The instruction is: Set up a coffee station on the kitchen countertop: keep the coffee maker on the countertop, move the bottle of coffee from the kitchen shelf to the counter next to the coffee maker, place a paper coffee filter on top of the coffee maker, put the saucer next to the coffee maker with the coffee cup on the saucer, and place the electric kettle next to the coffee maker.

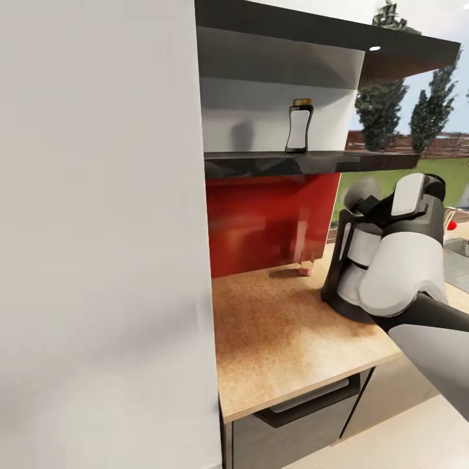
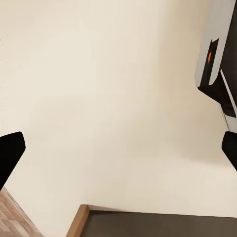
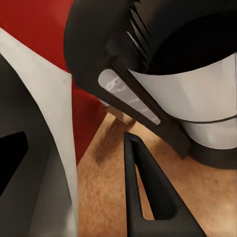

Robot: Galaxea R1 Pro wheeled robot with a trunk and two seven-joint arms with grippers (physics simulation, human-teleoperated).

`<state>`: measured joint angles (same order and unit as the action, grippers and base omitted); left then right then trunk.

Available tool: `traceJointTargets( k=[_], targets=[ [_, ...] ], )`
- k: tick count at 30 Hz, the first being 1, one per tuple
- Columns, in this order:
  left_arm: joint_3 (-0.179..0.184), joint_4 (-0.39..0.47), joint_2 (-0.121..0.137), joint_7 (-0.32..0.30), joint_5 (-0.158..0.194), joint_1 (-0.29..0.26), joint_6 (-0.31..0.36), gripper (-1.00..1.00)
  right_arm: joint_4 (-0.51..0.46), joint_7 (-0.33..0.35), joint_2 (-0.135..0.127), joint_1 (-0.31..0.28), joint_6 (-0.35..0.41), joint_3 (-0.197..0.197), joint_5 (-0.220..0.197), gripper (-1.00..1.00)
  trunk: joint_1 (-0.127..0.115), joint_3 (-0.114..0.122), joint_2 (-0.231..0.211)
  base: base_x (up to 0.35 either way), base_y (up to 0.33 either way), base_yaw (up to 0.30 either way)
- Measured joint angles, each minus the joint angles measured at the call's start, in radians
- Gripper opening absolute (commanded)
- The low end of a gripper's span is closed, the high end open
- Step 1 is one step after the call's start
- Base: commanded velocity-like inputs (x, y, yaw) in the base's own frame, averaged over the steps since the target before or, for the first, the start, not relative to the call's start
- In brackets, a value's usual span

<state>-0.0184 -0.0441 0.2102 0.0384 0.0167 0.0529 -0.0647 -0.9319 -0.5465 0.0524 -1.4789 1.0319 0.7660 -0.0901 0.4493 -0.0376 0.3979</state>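
white cabinet side | red backsplash | trees | lawn

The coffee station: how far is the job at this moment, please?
Done: the coffee maker stands on the countertop. In hand: the right arm reaches beside it; what it holds is unclear. Left: the bottle of coffee still stands on the shelf; filter, saucer, cup and kettle remain.

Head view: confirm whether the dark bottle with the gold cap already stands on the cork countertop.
No, the dark bottle with the gold cap stands on the black shelf.
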Motion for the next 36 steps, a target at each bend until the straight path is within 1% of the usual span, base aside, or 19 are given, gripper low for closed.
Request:
traceJointTargets(
  k=[3,5,8,15,19,21,25,28,29,31,32,36],
  targets=[
    [0.0,0.0,-0.001,0.0,0.0,0.0,0.0,1.0,-0.001,-0.001,-0.001,0.0,0.0,0.013,0.0,-1.0,0.0,0.0,0.0,0.0,0.0,-0.216],
    [0.0,0.0,-0.001,0.0,0.0,0.0,0.0,1.0,-0.002,-0.001,-0.001,0.0,0.0,0.029,0.0,-1.0,0.0,0.0,0.0,0.0,0.0,-0.276],
    [0.0,0.0,-0.002,0.001,0.0,0.0,0.0,1.0,-0.003,-0.002,-0.001,0.0,0.0,0.037,0.0,-1.0,0.0,0.0,0.0,0.0,0.0,-0.182],
    [0.0,0.0,-0.003,0.003,0.0,0.001,0.003,1.0,-0.002,-0.002,0.0,0.0,0.0,0.038,0.001,-1.0,0.0,0.0,0.0,0.0,0.0,-0.02],
    [0.0,-0.001,-0.002,0.004,0.0,0.007,0.021,1.0,0.002,-0.002,0.002,0.001,0.0,0.041,0.0,-1.0,0.0,0.0,0.0,0.0,0.0,-0.001],
    [0.0,-0.001,-0.002,0.004,0.0,0.011,0.03,1.0,0.001,-0.002,0.002,0.001,0.0,0.074,0.001,-1.0,0.0,0.0,0.0,0.0,0.0,0.0],
    [0.0,-0.001,-0.002,0.006,0.0,0.014,0.034,1.0,0.002,-0.003,-0.002,0.002,0.001,0.152,0.003,-1.0,0.0,0.0,0.0,0.0,0.0,0.0],
    [0.0,-0.001,-0.003,0.005,0.0,0.014,0.035,1.0,0.002,-0.02,-0.003,0.002,0.002,0.194,0.004,-1.0,0.0,0.0,0.0,0.0,0.0,0.0],
    [0.0,-0.001,-0.003,0.006,0.0,0.014,0.035,1.0,0.003,-0.04,-0.003,0.002,0.001,0.202,0.004,-1.0,0.0,0.0,0.0,0.0,0.0,0.0],
    [0.0,-0.002,-0.003,0.006,0.0,0.016,0.035,1.0,0.001,-0.115,-0.002,0.002,0.001,0.213,0.001,-1.0,0.0,0.0,0.0,0.0,0.0,0.0],
    [0.0,-0.001,-0.003,0.006,0.0,0.017,0.035,1.0,0.0,-0.134,-0.001,0.002,0.001,0.215,-0.002,-1.0,0.0,0.0,0.0,0.0,0.0,0.0],
    [0.0,-0.001,-0.003,0.005,0.0,0.019,0.036,1.0,-0.001,-0.151,0.0,0.001,0.0,0.217,-0.004,-1.0,0.0,0.0,0.0,0.0,0.0,0.0]
  ],
)
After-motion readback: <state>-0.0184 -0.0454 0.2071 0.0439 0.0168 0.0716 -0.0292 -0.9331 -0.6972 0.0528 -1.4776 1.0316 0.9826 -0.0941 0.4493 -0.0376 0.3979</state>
